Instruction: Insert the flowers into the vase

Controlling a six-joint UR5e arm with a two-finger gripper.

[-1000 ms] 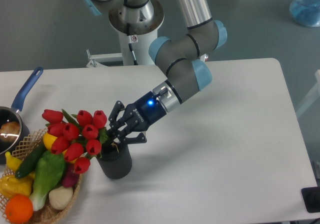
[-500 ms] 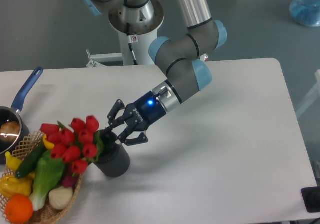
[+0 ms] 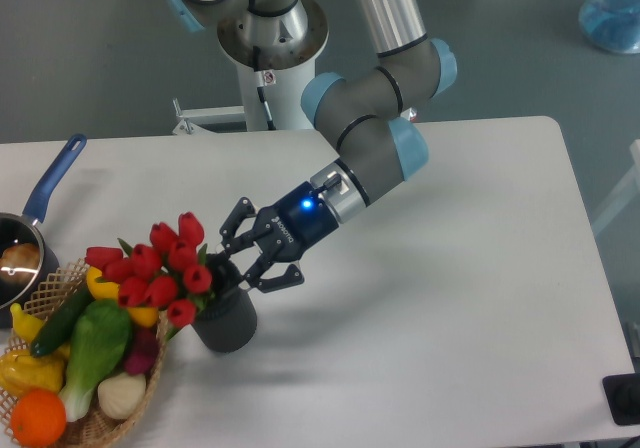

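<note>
Far to the gripper's left, the saucepan (image 3: 22, 240) with its blue handle and the wicker basket (image 3: 100, 420) of vegetables sat where they had been a second before, on the white surface (image 3: 450, 298). Closer in, just left of the gripper, the flowers (image 3: 155, 273) had changed most: a second earlier the red buds spread wide and leaned low over the basket, but now they stood bunched tighter and more upright, their stems down in the mouth of the vase (image 3: 227, 320). The vase itself stood upright just below and left of the gripper, a little nearer the basket than before. The gripper (image 3: 252, 260) hung at the vase's rim with its fingers spread apart, released, gripping nothing; a second ago it had been closed in around the stems. It had drawn slightly to the right, away from the buds.
</note>
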